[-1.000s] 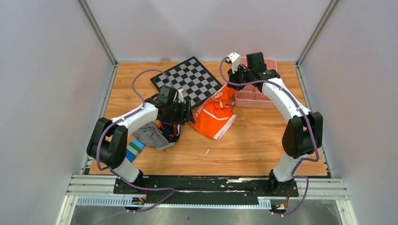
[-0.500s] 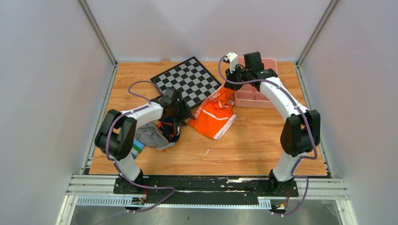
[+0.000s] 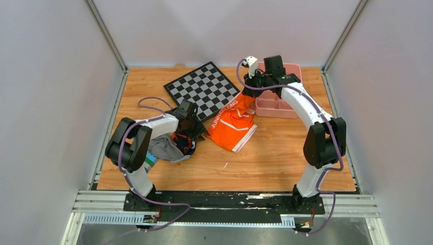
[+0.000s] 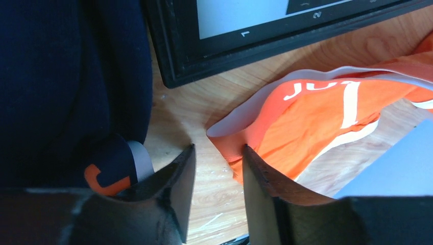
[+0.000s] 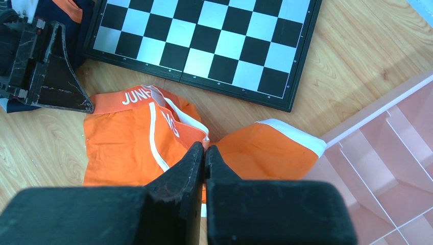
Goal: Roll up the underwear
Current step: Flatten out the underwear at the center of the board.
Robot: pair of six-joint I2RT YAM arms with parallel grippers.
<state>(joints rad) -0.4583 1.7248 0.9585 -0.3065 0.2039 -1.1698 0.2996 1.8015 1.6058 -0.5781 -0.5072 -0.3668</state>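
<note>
The orange underwear [image 3: 232, 125] with white trim lies mid-table, its far edge lifted toward the right arm. My right gripper [image 5: 205, 148] is shut on a fold of the underwear [image 5: 127, 148] at that raised edge, also seen from above as the right gripper [image 3: 248, 93]. My left gripper [image 3: 200, 133] is low at the garment's left corner. In the left wrist view the left gripper [image 4: 218, 149] is open, with the underwear's corner partly between the jaws. Its right fingertip [image 4: 250, 158] touches the underwear's [image 4: 306, 122] corner edge.
A chessboard [image 3: 204, 88] lies behind the underwear, its black rim [image 4: 230, 48] close ahead of the left fingers. A pink divided tray [image 3: 286, 104] sits far right. A navy pair [image 3: 185, 143] and a striped garment [image 3: 163, 148] are bunched under the left arm.
My left gripper has dropped and swung toward the underwear's left corner, with its jaws narrowing. The right gripper has stayed shut on the raised edge, barely moving.
</note>
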